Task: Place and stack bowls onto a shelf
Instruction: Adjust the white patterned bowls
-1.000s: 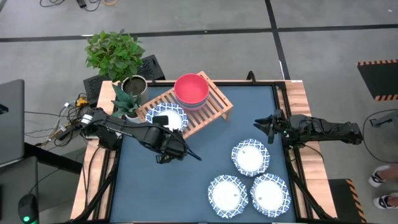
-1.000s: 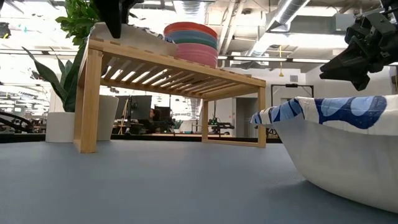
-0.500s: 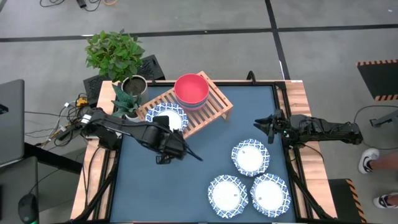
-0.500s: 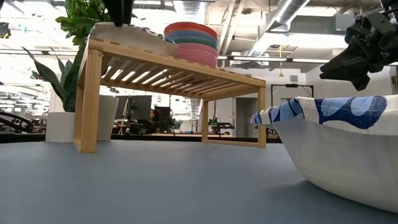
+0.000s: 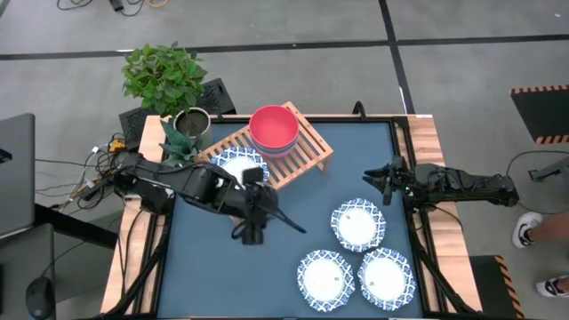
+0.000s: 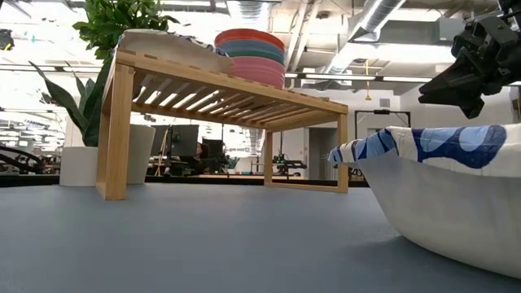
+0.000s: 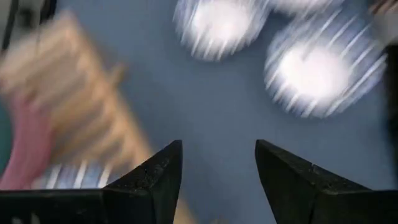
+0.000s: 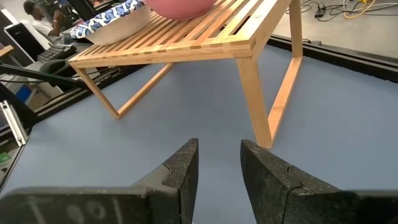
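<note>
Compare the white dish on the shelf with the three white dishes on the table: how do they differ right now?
The dish on the shelf sits raised on the wooden shelf, beside the stack of coloured bowls; the three dishes on the table rest on the blue tabletop, clustered near its right front. The shelf dish is alone; the table dishes lie close together. All share white centres and blue patterned rims.

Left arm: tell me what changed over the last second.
The left gripper, open and empty, has pulled back from the light wooden slatted shelf toward the table's middle, leaving the white blue-rimmed dish on it. The stack of plain bowls, red on top, the three patterned dishes on the table and the right gripper stayed put.
</note>
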Robot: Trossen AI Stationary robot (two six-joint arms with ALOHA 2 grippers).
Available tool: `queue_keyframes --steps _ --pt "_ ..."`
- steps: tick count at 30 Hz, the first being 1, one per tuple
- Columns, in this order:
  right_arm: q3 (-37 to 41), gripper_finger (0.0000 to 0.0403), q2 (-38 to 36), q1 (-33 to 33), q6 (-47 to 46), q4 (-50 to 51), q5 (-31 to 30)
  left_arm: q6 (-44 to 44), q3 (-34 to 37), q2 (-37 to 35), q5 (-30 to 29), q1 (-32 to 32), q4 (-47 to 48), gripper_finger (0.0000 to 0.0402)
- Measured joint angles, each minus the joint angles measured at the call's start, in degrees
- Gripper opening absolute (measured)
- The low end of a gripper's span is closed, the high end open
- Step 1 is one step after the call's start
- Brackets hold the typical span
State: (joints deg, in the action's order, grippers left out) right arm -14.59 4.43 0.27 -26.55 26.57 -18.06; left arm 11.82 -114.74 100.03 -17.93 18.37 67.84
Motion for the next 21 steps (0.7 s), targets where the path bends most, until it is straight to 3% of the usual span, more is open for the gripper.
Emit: queue_keyframes --steps 6,14,21 --pt "0.0 0.0144 0.0 0.0 0.0 0.0 0.0 -1.9 0.8 0.4 -0.1 2.7 -22.4 0.0187" --pt "0.0 0.0144 0.0 0.0 0.0 0.0 0.0 -5.7 8.9 1.3 -1.3 3.1 -44.4 0.0187" --pt "0.0 0.0144 0.1 0.1 -0.3 0.3 0.1 -13.0 12.7 6.3 -6.9 3.8 -48.7 0.0187"
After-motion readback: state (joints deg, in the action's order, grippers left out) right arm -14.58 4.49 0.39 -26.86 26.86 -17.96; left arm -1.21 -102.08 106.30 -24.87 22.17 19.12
